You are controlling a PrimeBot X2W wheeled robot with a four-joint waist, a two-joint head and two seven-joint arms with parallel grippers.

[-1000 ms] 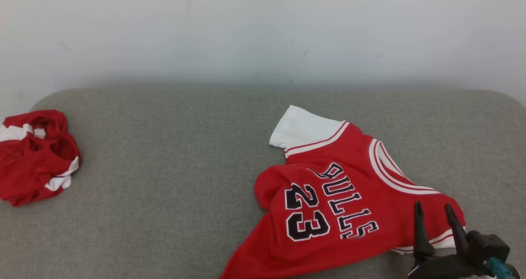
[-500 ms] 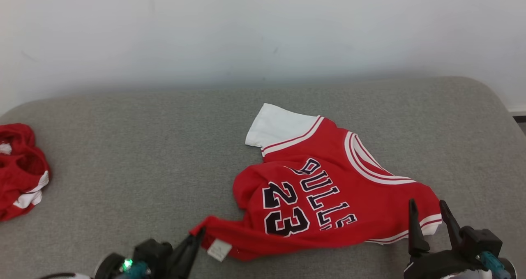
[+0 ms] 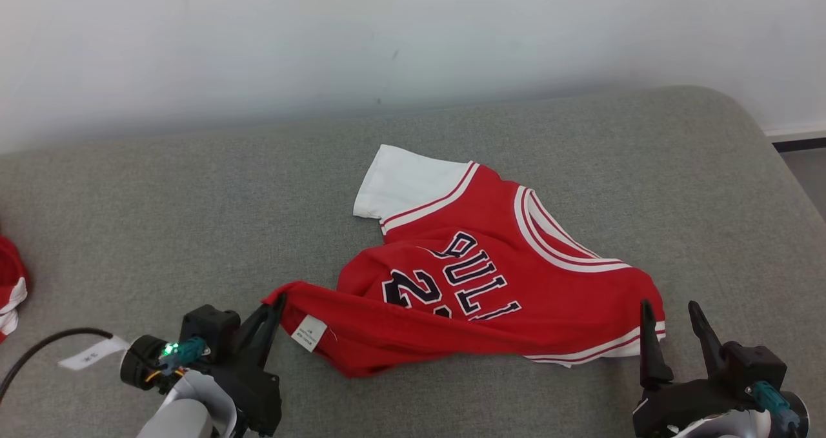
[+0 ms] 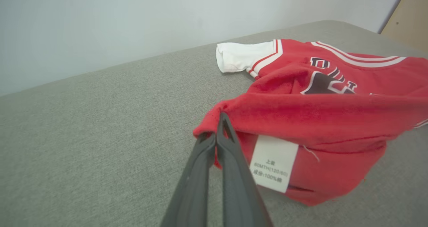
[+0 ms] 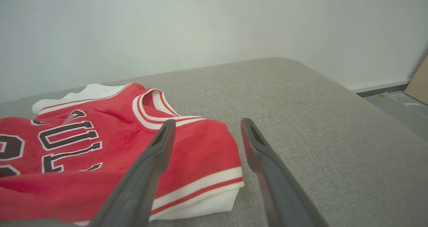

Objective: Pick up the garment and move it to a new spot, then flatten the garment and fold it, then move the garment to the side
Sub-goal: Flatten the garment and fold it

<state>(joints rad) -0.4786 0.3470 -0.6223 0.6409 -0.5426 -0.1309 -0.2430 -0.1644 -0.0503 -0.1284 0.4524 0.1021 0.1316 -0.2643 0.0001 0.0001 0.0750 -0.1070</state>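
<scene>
While left gripper (image 3: 279, 299) clamps the jersey's (image 3: 490, 277) corner, right gripper (image 3: 671, 309) stands open.
Head: jersey rumpled on grey cushion (image 3: 193, 199). Left wrist: fingers (image 4: 229, 153) pinch red fabric beside care label (image 4: 272, 163). Right wrist: fingers (image 5: 155, 156) apart near striped sleeve edge (image 5: 207, 190).

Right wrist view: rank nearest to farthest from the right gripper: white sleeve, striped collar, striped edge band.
1. Striped edge band, just left of the right gripper.
2. Striped collar, farther back-left.
3. White sleeve, farthest, far left.
</scene>
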